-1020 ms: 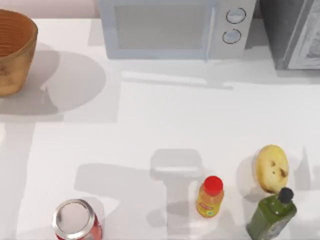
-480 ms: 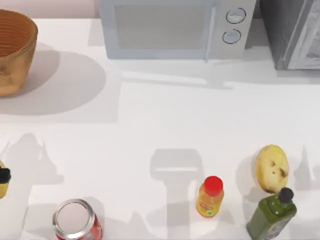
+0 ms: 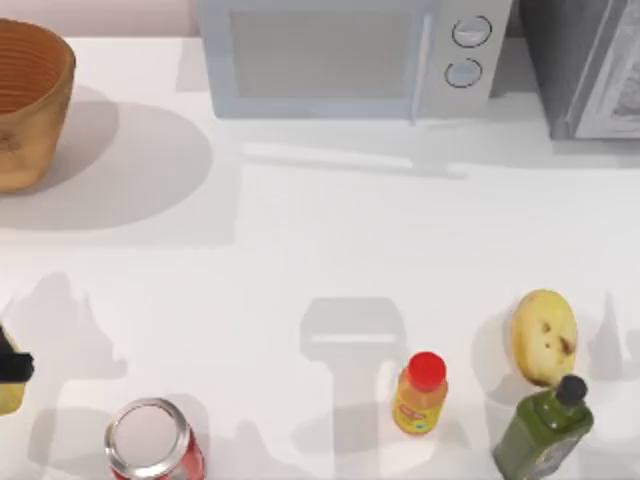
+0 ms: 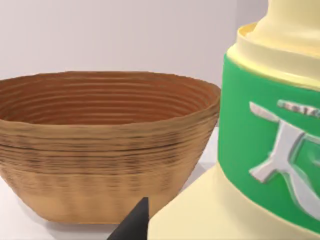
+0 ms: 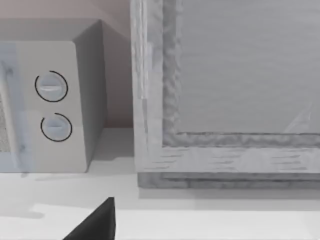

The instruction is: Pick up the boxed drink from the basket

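The boxed drink (image 3: 5, 397), pale yellow, peeks in at the table's left edge in the top view, in front of the basket and outside it. Close up in the left wrist view, the boxed drink (image 4: 260, 150) shows a green printed band. My left gripper (image 3: 12, 367) is shut on it, and one dark fingertip (image 4: 132, 225) shows beside the carton. The tan woven basket (image 3: 25, 100) stands at the back left; the basket (image 4: 100, 150) looks empty as far as its ribbed inside shows. My right gripper (image 5: 97, 225) is parked facing the back right corner.
A microwave (image 3: 350, 55) and a grey cabinet (image 3: 590, 65) line the back. Along the front stand a red can (image 3: 152, 440), an orange bottle with a red cap (image 3: 420, 393), a dark green bottle (image 3: 545, 428) and a yellow spotted potato (image 3: 543, 336).
The boxed drink and my left gripper have come into the top view at the left edge and edged slightly inward and toward the front. Their shadow has shifted likewise.
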`<control>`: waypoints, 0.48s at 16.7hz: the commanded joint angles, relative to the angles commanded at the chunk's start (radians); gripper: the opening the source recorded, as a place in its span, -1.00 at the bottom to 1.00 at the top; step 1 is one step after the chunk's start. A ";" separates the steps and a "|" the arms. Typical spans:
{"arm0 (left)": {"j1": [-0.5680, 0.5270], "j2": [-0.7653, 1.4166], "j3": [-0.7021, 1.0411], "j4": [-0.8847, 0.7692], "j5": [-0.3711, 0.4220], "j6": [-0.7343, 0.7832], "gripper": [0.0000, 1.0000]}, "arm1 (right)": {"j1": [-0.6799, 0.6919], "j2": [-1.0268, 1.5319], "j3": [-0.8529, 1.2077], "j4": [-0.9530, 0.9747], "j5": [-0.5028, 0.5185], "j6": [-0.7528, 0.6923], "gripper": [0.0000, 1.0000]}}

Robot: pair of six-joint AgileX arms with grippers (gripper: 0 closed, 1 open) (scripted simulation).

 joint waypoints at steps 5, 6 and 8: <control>-0.113 0.157 0.099 0.055 -0.150 -0.011 -1.00 | 0.000 0.000 0.000 0.000 0.000 0.000 1.00; -0.156 0.219 0.141 0.081 -0.210 -0.015 -1.00 | 0.000 0.000 0.000 0.000 0.000 0.000 1.00; -0.256 0.372 0.241 0.145 -0.352 -0.023 -1.00 | 0.000 0.000 0.000 0.000 0.000 0.000 1.00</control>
